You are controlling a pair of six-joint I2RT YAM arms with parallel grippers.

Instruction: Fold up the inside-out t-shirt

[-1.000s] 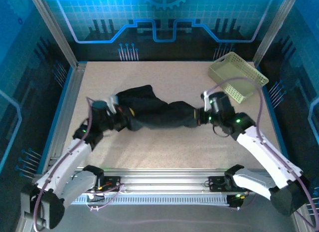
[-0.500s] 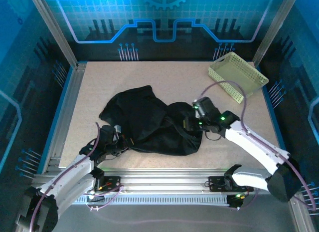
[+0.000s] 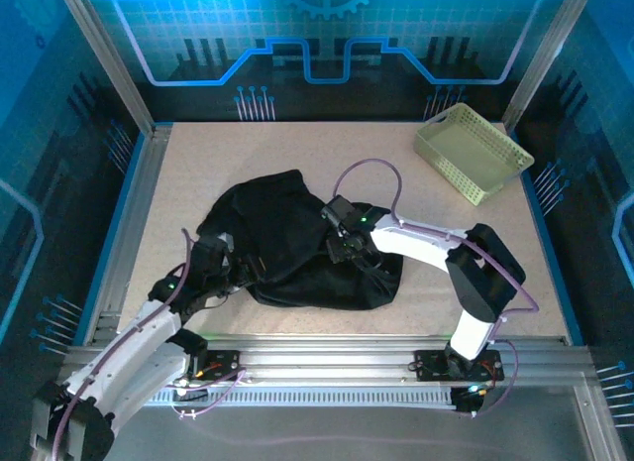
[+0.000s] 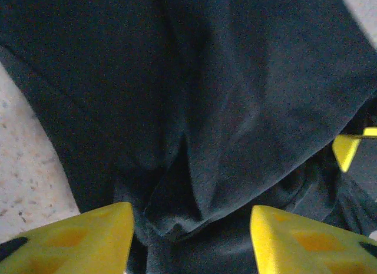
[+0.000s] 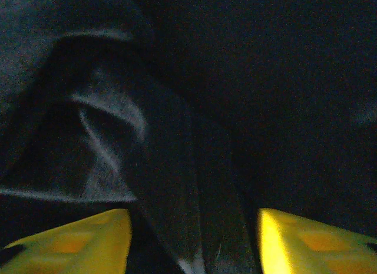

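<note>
On the table (image 3: 198, 164), near centre, the t-shirt (image 3: 287, 233) lies in a crumpled black heap. The left end effector (image 4: 191, 218) sits at its left edge, fingers spread, pinching nothing. The right end effector (image 5: 194, 227) sits over its middle, likewise spread. Judgement: light, limp fabric that bunches readily; grip a hem corner or shoulder seam, not mid-bulk.

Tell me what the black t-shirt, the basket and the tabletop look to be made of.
The t-shirt: soft matte black cloth, likely a cotton knit; it lies in loose folds and creases.
The basket: pale yellow-green plastic, apparently moulded; rigid open lattice walls.
The tabletop: speckled beige matte board; exact material unclear.
</note>
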